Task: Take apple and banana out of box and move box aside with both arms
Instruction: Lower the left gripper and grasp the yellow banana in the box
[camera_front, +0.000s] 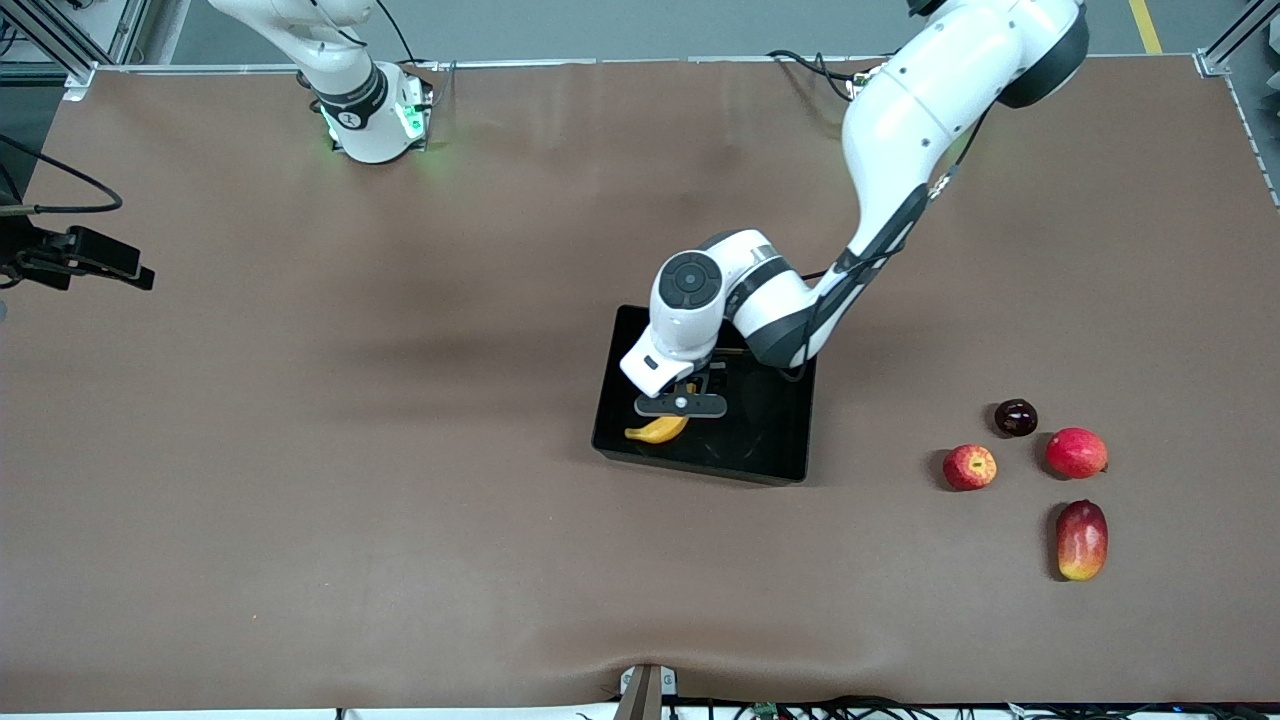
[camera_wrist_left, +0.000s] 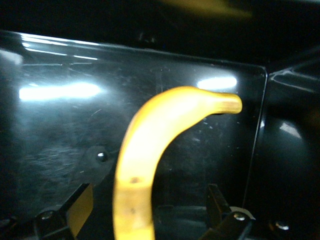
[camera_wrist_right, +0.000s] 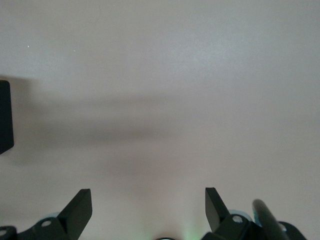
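A wide brown table (camera_front: 400, 450) is lying under two white robot arms. The left arm (camera_front: 900, 150) is reaching down from its base into the box (camera_front: 760, 440), a shallow glossy black tray near the middle of the table. The right arm (camera_front: 340, 70) is waiting at its base, its gripper (camera_wrist_right: 148, 207) spread wide over bare table and holding nothing; only a dark corner of something is showing at the edge of its wrist view.

The left gripper (camera_wrist_left: 150, 210) is hanging low inside the box, fingers (camera_wrist_left: 80, 207) splayed apart on either side of the banana (camera_front: 657, 429), not yet pinching it. The banana is lying directly beneath the gripper, curving up between the fingers toward the box wall, at the end of the box toward the right arm.

The apple (camera_front: 969, 467) is already sitting out on the table, well away from the left gripper toward the left arm's end, beside a plain red fruit (camera_front: 1076, 452), a dark plum-like fruit (camera_front: 1015, 417) and a mango (camera_front: 1081, 540).

Risks, as I am judging them: the banana's curved, smooth skin may be rolling or slipping as the fingers close (the grip looks set near one end, so it could swing). The fingertips could also scrape the floor and drag the light box, or knock the nearby wall on lifting.
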